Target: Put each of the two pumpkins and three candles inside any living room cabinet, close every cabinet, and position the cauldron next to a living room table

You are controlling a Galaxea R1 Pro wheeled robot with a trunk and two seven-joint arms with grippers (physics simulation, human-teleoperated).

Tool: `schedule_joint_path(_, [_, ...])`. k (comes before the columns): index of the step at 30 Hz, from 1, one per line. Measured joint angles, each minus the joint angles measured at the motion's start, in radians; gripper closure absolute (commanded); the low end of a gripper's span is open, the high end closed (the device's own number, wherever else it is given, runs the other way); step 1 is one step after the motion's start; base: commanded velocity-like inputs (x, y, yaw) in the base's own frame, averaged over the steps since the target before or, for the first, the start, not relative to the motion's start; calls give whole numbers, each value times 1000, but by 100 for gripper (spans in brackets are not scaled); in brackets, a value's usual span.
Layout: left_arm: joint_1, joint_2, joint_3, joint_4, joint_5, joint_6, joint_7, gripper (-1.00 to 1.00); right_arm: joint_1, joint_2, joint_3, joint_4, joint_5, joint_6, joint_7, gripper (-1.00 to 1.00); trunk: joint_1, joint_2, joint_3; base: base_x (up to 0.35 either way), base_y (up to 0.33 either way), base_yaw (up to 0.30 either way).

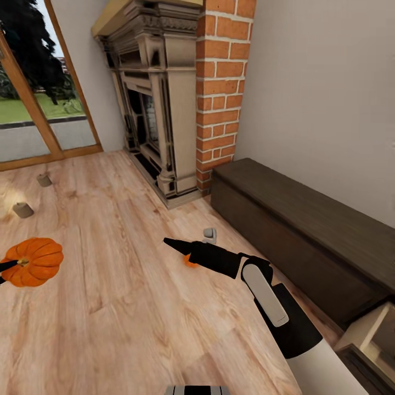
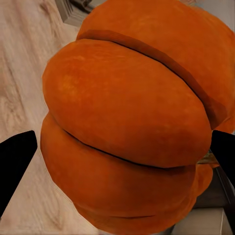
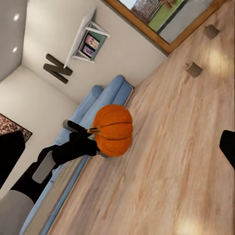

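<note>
The left hand [image 3: 90, 142] is clenched on a pumpkin [image 1: 32, 261], its dark fingers [image 2: 17, 164] pressed to either flank, holding it above the wooden floor [image 1: 126, 307], well apart from the cabinet [image 1: 307, 236]. The right hand [image 1: 174, 243] is released, hovering near the cabinet over a second pumpkin [image 1: 190, 261]. Two candles [image 1: 23, 209] [image 1: 44, 179] stand far from the cabinet.

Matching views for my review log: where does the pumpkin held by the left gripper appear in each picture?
Head view: the held pumpkin sits at the left edge, above the wooden floor.
Left wrist view: the pumpkin is close up between the dark fingertips.
Right wrist view: the pumpkin is mid-frame, on the left gripper.
Shared landmark: the wooden floor.
</note>
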Motion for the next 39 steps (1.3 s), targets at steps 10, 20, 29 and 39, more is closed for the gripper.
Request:
schedule_joint_path(10, [0,0,0,0,0,0,0,100,0,0,0,1,0,0,2,-100,0,0,0,233,240,-275])
schedule_joint_path(20, [0,0,0,0,0,0,0,100,0,0,1,1,0,-5,1,-100,0,0,0,187,251,-153])
schedule_joint_path(29, [0,0,0,0,1,0,0,100,0,1,1,-11,1,-2,-2,-100,0,0,0,139,266,-3])
schedule_joint_path(39, [1,0,0,0,1,0,0,100,0,0,2,0,0,-6,3,-100,0,0,0,230,84,0])
